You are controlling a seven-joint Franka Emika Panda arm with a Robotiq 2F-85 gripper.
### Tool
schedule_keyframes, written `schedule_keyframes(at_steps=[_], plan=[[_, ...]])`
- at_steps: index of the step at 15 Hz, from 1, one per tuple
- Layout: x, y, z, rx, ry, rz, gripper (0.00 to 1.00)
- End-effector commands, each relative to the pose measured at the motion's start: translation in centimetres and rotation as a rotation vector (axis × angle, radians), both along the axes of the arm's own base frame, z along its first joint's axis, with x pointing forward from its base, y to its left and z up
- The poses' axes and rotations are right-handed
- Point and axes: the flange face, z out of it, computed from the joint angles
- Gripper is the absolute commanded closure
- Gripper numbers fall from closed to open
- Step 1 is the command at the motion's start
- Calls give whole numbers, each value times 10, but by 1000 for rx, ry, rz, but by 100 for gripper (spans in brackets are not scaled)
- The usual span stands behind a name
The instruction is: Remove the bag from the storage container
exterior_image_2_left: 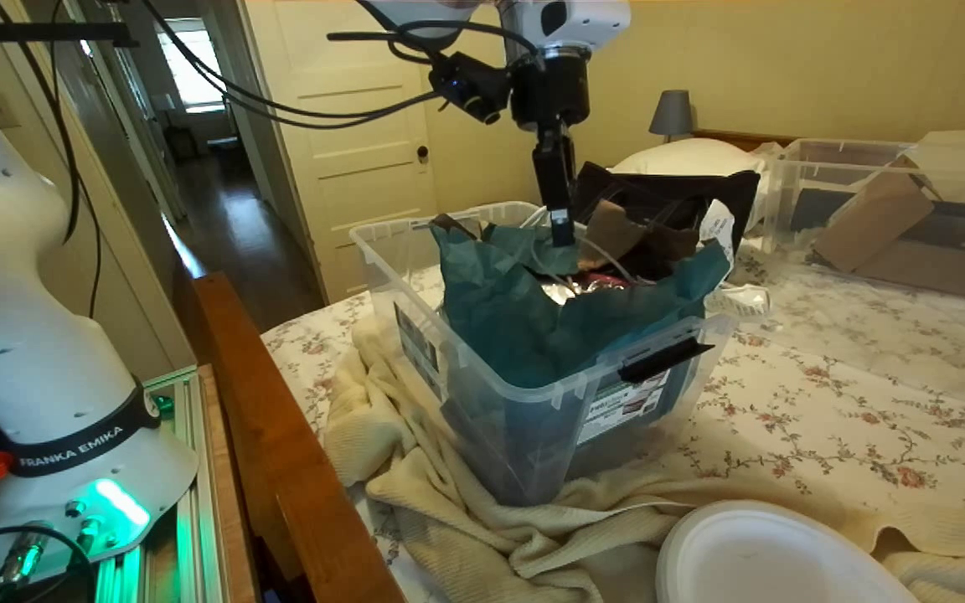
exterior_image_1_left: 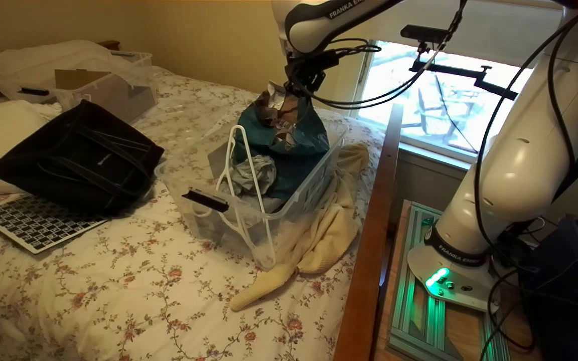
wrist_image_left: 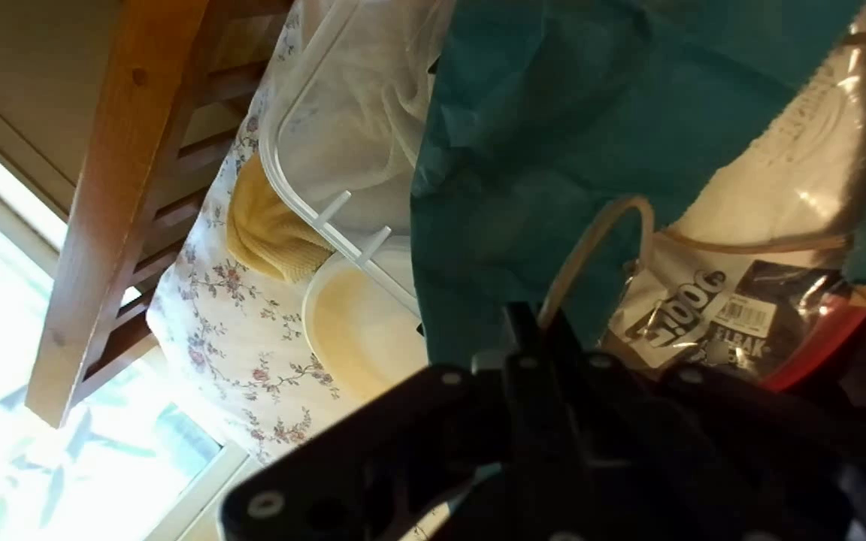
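1. Claw (exterior_image_2_left: 562,236) pointing down, tips pressed together, met the top of a teal paper bag (exterior_image_2_left: 528,335); judging by the wrist view, it was clenched on a cord handle (wrist_image_left: 589,237) that looped up from between the tips. Whether any paper was pinched as well could not be told.
2. The bag stood inside a clear plastic tub (exterior_image_2_left: 516,456), its crumpled top above the rim and its lower part showing through the wall. Whether its bottom touched the tub's floor could not be made out.
3. Done, as it seemed, were the reach and the grip. Nothing showed the bag free of the tub.
4. What was left was to raise the bag until its bottom cleared the rim, carry it sideways, set it on the bed (exterior_image_1_left: 133,301) or elsewhere, and let go.
5. A black tote (exterior_image_1_left: 83,155) lay outside the tub, well apart from the claw, so it was likely not the bag meant.
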Motion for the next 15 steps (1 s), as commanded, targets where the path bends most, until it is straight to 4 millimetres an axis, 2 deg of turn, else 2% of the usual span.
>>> schedule_keyframes(at_steps=[1,8,15], plan=[[2,0,4,126,16,39,99],[-11,-11,4,521,38,79,99],[-24,-22,15,865,41,65,99]])
